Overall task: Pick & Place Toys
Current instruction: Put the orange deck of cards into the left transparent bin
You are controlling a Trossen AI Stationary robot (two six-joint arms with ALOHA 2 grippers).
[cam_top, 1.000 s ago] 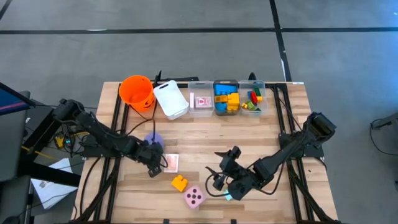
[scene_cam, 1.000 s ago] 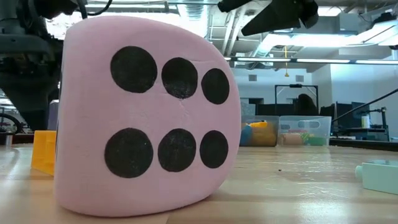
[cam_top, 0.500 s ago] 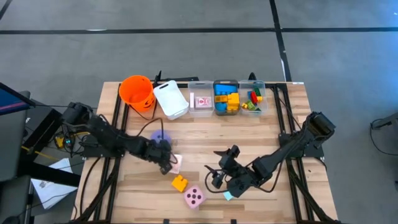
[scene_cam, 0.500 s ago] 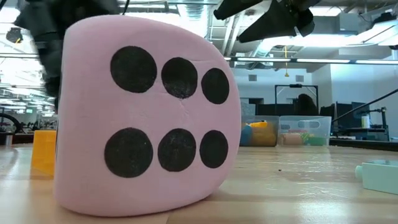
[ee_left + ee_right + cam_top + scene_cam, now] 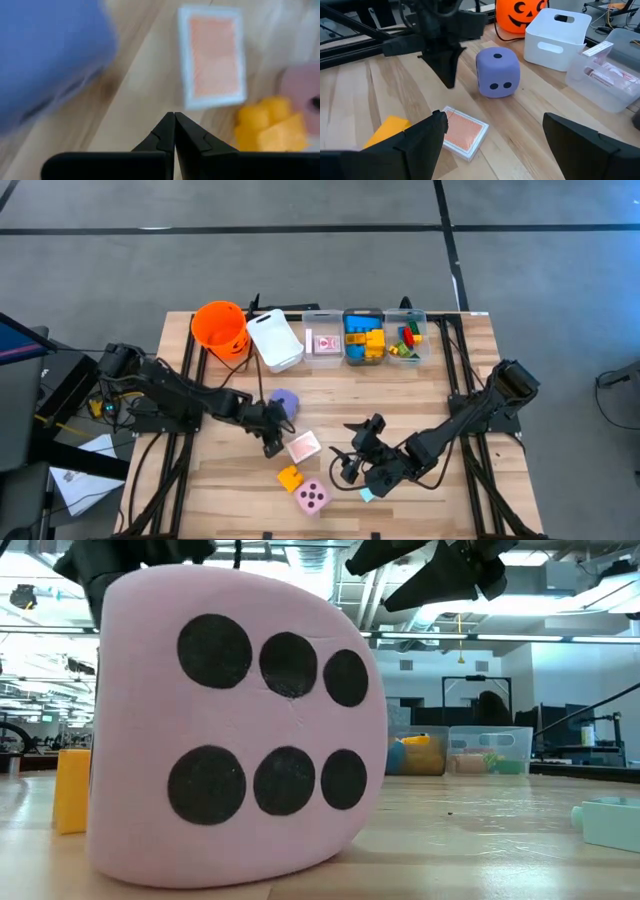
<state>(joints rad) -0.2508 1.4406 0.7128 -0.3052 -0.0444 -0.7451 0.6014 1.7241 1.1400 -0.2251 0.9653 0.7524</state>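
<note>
The pink-backed card [image 5: 303,446] lies flat just beside the left hand [image 5: 271,446], whose fingers are pinched together, empty.

I see a pale wooden plank table [image 5: 470,360] with visible grain, a matt, soft-looking pink die [image 5: 235,725], a smooth purple die [image 5: 497,72], a glossy orange plastic bucket [image 5: 220,328], a matt white plastic bin [image 5: 557,37], and matt black gripper fingers [image 5: 172,135].

Purple die [image 5: 285,402], pink-backed card [image 5: 303,446], yellow brick [image 5: 290,477], pink die [image 5: 312,497] lie mid-table.
</note>
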